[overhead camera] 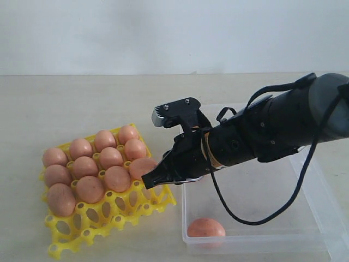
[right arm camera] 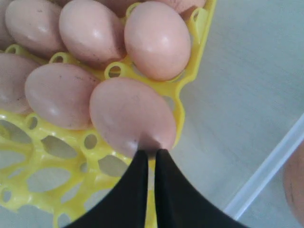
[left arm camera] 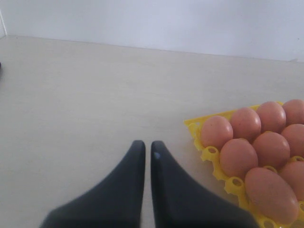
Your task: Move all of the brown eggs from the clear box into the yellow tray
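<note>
Exterior view: the yellow tray [overhead camera: 103, 218] sits on the pale table [overhead camera: 65, 103] to the left. Twelve brown eggs [overhead camera: 90, 189] fill its three rear rows, and the front cells stand bare. Just beside it on the right lies the clear box [overhead camera: 245, 236], with a single egg [overhead camera: 206, 227] resting near its front wall. The right arm reaches across the box from the right. The right gripper [overhead camera: 148, 180] hangs at the tray's edge nearest the box, next to the end egg [overhead camera: 143, 168] of the third row, and a black cable [overhead camera: 240, 218] loops below the arm.

In the right wrist view the two dark fingers [right arm camera: 137, 190] are pressed together with only a thin slit between them and grip nothing. Their tips sit right at the near end of that egg [right arm camera: 133, 116]; whether they touch it I cannot tell. The box rim [right arm camera: 266, 166] shows off to one side.

In the left wrist view the left gripper [left arm camera: 147, 145] is over bare table, apart from the tray's corner [left arm camera: 194, 127]. Its jaws are drawn together, and nothing is between them.
</note>
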Motion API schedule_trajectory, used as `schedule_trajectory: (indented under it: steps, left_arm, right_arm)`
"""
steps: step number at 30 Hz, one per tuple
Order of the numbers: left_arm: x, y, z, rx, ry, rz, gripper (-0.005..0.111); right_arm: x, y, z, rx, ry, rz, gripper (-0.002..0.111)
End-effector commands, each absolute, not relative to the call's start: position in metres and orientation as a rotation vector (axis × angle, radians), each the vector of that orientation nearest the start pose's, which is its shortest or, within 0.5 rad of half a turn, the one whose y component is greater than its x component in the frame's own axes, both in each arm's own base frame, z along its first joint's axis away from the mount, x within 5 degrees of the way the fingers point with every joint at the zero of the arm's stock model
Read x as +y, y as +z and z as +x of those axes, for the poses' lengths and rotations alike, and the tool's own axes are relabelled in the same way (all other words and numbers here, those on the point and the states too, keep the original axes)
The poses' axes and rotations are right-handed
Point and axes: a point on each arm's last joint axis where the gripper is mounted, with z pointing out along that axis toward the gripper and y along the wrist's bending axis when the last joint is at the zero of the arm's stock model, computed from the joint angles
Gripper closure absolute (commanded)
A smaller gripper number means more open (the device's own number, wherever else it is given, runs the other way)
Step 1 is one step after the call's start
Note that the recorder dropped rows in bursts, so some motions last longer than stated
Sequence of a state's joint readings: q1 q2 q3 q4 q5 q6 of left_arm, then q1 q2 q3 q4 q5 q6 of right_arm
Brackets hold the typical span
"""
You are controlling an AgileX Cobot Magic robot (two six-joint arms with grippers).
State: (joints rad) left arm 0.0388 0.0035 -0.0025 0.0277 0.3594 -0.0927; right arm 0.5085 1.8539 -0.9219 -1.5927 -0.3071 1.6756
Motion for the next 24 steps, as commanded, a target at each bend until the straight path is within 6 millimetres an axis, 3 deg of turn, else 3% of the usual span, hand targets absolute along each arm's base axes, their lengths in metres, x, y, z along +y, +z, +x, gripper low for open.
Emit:
schedule_trajectory:
  steps: [1,20,24]
  left_arm:
    - [0.0030,0.1812,0.0531,1.836,-0.007,-0.104,0.103]
    - [0.0030,0.1812,0.0531,1.836,-0.007,-0.104,0.103]
    - [0.0030,0.1812,0.0531,1.836,-0.007,-0.104,0.103]
  right_arm:
    - [0.1966,0.1450,0.2969,2.374,0.613,-0.685,0.108]
    - [0.1898,0.1461,0.3056,2.336,0.471,-0.652,0.108]
    - [0.1954,0.1490,0.3029,2.269,0.514,-0.784,0.108]
